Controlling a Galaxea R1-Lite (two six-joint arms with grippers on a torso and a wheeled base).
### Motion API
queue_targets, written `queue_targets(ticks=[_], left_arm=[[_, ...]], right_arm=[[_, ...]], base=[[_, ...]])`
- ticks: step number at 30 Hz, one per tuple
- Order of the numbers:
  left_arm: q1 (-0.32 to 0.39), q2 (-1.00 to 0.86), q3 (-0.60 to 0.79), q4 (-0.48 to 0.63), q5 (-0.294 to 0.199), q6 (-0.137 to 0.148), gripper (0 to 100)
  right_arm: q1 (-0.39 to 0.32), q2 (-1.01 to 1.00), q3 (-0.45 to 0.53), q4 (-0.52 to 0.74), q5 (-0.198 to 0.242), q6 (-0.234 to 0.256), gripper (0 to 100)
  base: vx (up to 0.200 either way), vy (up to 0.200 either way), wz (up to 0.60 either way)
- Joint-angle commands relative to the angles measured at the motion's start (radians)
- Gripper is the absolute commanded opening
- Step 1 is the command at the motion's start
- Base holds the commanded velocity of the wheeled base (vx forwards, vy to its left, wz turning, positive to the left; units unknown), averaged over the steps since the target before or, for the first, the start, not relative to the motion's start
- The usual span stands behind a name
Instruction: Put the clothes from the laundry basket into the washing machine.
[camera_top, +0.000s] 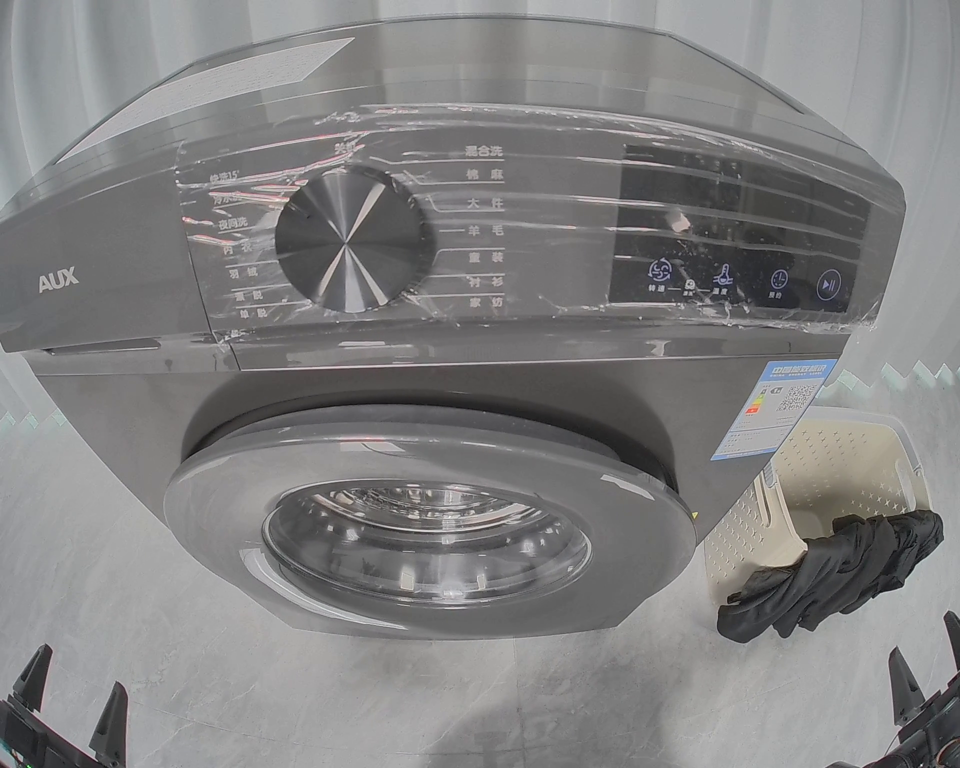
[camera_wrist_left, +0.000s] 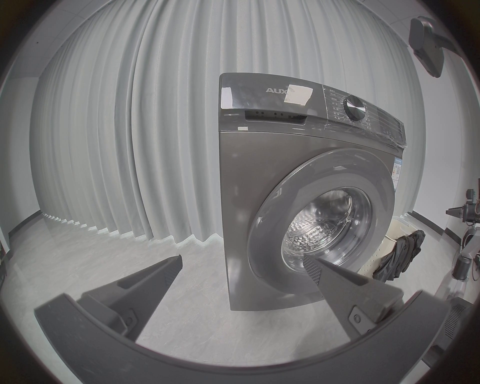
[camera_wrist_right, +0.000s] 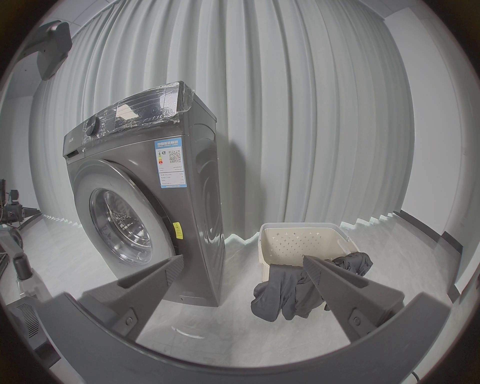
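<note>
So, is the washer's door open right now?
No, the round door sits shut, flat against the front of the washer, with its glass window facing out.

The head camera looks steeply down, at close range, onto the grey metal front-loading washing machine (camera_top: 450, 400). Both wrist cameras sit low and farther back, facing it obliquely from opposite sides. All three views share its round glass door (camera_top: 430, 540) and the cream perforated plastic laundry basket (camera_top: 850, 470).
</note>
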Motion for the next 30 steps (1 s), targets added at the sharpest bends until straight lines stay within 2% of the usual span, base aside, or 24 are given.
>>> queue_targets(ticks=[1,10,20,23,30], left_arm=[[0.0,-0.016,0.016,0.0,-0.001,0.0,100],[0.0,-0.016,0.016,0.0,-0.001,-0.001,100],[0.0,-0.016,0.016,0.0,-0.001,0.0,100],[0.0,-0.016,0.016,0.0,0.0,0.0,100],[0.0,-0.016,0.016,0.0,0.0,0.0,100]], right_arm=[[0.0,-0.016,0.018,0.0,0.0,0.0,100],[0.0,-0.016,0.018,0.0,0.0,0.0,100],[0.0,-0.016,0.018,0.002,0.0,0.002,100],[0.0,-0.016,0.018,0.0,0.0,0.002,100],[0.0,-0.016,0.018,0.0,0.0,0.0,100]], base=[[0.0,0.0,0.0],[0.0,0.2,0.0],[0.0,0.0,0.0],[0.0,0.0,0.6],[0.0,0.0,0.0]])
